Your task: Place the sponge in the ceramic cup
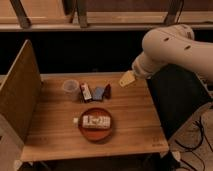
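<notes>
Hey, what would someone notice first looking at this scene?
The big white arm fills the upper right, its open gripper hovering over the back edge of the table, right of the sponge. Next, the red plate at front centre, holding a pale item.

You had no text, label or number to read anywhere. The red-and-white box [86,91] beside the ceramic cup [70,88] showed only patches of colour. The bottle [95,121] on the red plate [94,136] bore dark marks you could not make out. Your gripper [127,79] hung above the table's [55,135] far right edge.
</notes>
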### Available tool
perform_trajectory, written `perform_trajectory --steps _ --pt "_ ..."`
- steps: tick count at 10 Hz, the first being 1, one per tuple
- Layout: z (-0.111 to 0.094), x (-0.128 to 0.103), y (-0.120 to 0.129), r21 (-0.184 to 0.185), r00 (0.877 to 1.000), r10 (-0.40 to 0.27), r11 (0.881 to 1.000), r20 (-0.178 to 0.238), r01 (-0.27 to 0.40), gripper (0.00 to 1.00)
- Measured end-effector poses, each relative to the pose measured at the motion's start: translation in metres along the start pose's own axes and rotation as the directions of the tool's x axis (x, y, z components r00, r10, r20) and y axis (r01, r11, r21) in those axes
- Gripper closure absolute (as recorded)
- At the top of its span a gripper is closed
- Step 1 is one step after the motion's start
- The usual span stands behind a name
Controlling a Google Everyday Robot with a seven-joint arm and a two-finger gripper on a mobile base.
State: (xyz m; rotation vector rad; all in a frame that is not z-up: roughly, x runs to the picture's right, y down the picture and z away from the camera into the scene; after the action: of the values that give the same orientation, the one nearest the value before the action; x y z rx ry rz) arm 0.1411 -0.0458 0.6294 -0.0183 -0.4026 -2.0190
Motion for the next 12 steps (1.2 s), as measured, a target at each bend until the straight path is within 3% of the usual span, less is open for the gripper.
perform_trajectory --steps 2,5,7,8,10,12 --pt "0.011 -0.005 0.021 0.013 0.999 0.048 0.999 0.003 -0.048 0.20" --pt "0.011 -0.006 0.024 0.011 0.999 0.051 0.999 0.001 -0.051 0.20" --pt "0.007 -0.008 0.030 -0.016 0.999 0.047 0.999 0.002 -0.047 0.20" --pt "0.008 -0.007 0.039 -0.052 1.000 0.019 0.998 0.009 -0.019 0.20" --pt "0.027 0.008 0.036 -0.067 0.999 -0.043 0.997 0.025 0.044 0.20" --pt "0.064 0.025 0.008 -0.022 0.993 -0.107 0.994 0.044 0.108 0.20"
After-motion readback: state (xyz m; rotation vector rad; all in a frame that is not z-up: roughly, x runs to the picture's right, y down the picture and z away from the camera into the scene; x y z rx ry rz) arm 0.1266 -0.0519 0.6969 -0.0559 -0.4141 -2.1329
